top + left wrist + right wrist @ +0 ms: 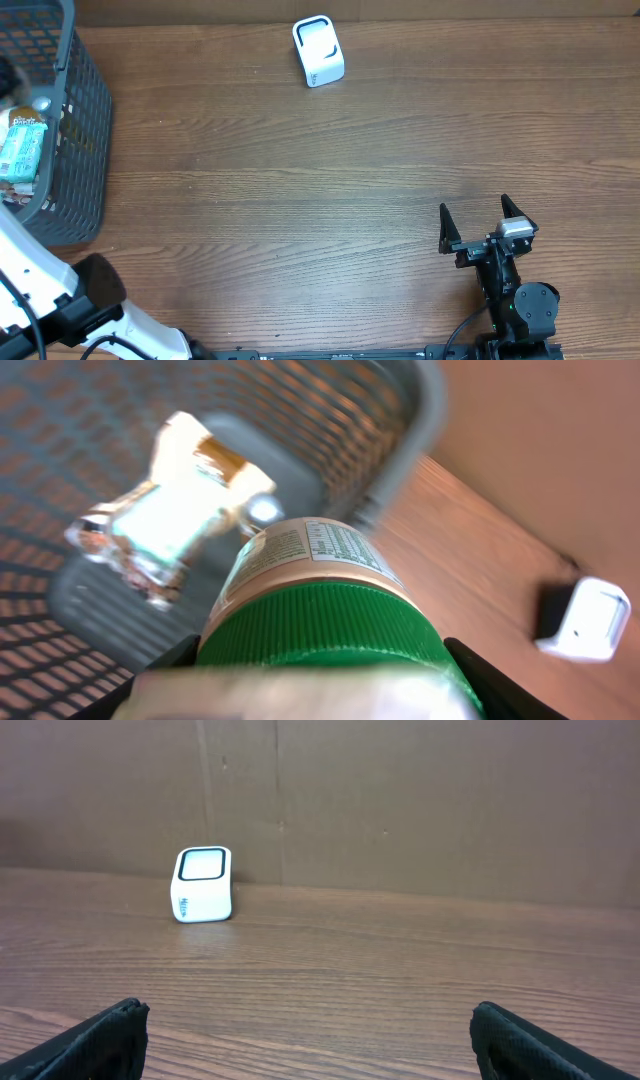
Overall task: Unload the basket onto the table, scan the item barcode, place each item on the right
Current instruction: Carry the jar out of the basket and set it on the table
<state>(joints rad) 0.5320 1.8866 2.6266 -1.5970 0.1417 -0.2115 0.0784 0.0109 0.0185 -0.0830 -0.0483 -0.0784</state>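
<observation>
Left wrist view gives you the left gripper (320, 660) closed partway on a jar (300, 565), its fingers (172, 656) pressing either side of the green lid (320, 625). Beyond that gripper, past the jar's label end, you see the grey mesh basket (400, 420) with a shiny packet (165, 525) lying in it. The white scanner (585, 618) sits on the worktop (470, 550) off to that gripper's right, outside the basket. Your right gripper (315, 1045) is spread wide with nothing between its fingers, low over the worktop. The scanner stands well ahead of it, a little to its left, window side towards it.
</observation>
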